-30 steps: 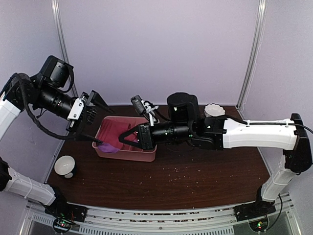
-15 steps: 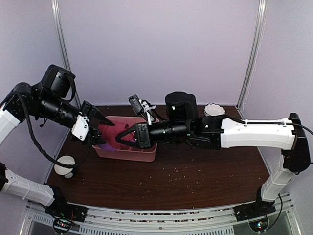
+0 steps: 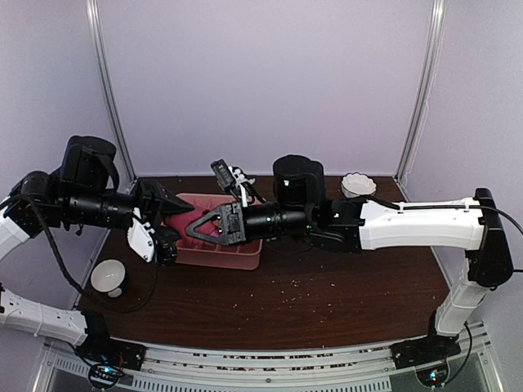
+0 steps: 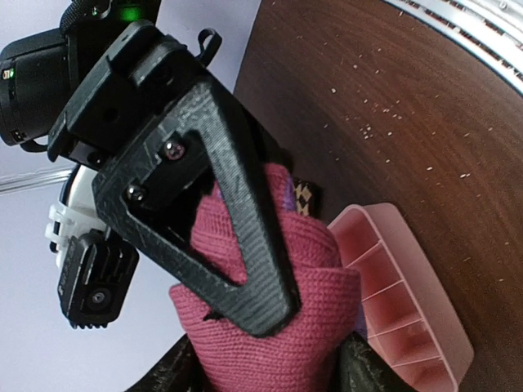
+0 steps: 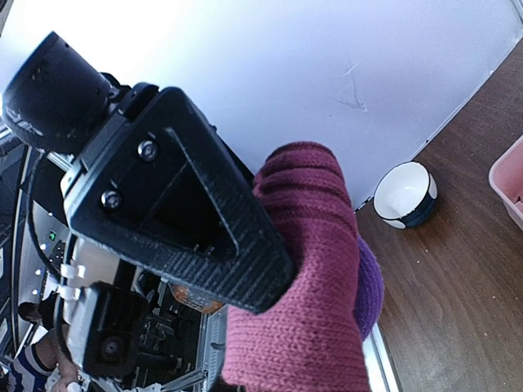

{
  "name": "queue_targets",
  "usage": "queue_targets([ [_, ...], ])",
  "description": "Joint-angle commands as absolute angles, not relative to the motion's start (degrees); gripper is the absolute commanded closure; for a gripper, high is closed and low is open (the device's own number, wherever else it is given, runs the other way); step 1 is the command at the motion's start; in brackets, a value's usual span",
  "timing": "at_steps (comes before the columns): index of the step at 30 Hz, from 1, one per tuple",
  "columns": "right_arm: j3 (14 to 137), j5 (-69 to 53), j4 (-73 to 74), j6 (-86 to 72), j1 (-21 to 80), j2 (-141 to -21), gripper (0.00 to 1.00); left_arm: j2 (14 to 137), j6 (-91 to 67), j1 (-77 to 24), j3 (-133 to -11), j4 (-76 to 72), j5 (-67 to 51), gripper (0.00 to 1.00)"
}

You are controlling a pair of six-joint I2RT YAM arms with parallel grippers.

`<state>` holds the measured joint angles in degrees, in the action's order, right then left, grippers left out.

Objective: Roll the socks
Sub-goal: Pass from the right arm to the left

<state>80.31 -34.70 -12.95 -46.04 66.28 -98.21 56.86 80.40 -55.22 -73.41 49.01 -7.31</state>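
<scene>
Gripping from both ends. Left wrist view: the magenta sock (image 4: 270,327) rises as a thick bundle out of the gap between the two fingers of my left gripper (image 4: 263,372). Those fingers press on its sides at the bottom edge, clenched on the fabric. My right gripper (image 4: 260,304) comes in from above. One of its black triangular fingers lies flat across the front of the bundle and the other is hidden behind it, so the knit is squeezed between them. A sliver of the checkered sock (image 4: 305,196) shows just behind the magenta one, touching it. The pink tray (image 4: 409,327) sits on the table (image 4: 392,106) beside the bundle.

Right wrist view: the magenta sock fills the lower middle, coming up from where my right fingers close on it — the fingers themselves are covered by fabric. One left finger, black and triangular, lies against the sock's left side. The purple toe bulges out on the right. A white bowl (image 5: 406,192) stands on the table, well apart.

Top view: my two grippers meet tip to tip above the left end of the tray with the sock held between them — only a trace of magenta shows there.
</scene>
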Motion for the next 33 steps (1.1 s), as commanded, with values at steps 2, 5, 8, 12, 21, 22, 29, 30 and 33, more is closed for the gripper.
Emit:
queue_targets([
  [2, 80.8, -36.5, -21.7, -51.1, 66.7, -98.7, 1.00, 51.8, 88.8, -57.9, -64.2, 30.1, 1.0, 0.44],
  [5, 80.4, -36.4, -23.8, -53.5, 66.5, -99.4, 1.00, 49.3, 93.2, -58.8, -60.0, 24.1, 1.7, 0.49],
  [8, 80.4, -36.5, -25.0, -56.5, 66.2, -100.1, 1.00, 46.9, 98.1, -59.1, -55.4, 17.1, 1.7, 0.55],
  [12, 80.2, -35.4, -25.1, -58.1, 65.8, -100.2, 0.96, 45.2, 103.4, -59.2, -52.4, 12.8, 1.7, 0.71],
  [21, 75.7, -27.1, -16.3, -41.5, 65.5, -91.0, 0.00, 55.0, 76.3, -58.1, -71.2, 35.9, 4.2, 1.00],
  [22, 75.3, -24.7, -13.5, -37.5, 65.6, -89.1, 0.00, 57.5, 70.9, -57.3, -75.8, 41.9, 2.4, 1.00],
  [29, 69.3, -3.2, -1.7, -8.7, 70.0, -77.3, 0.00, 78.3, 44.1, -43.2, -104.4, 78.8, -31.5, 1.00],
  [30, 68.5, -0.9, -2.1, -5.0, 71.4, -76.3, 0.01, 81.3, 42.7, -42.2, -107.2, 83.8, -35.7, 1.00],
  [33, 68.2, 2.8, -3.2, 2.1, 74.6, -75.5, 0.00, 89.5, 39.8, -41.5, -114.1, 94.5, -44.3, 1.00],
])
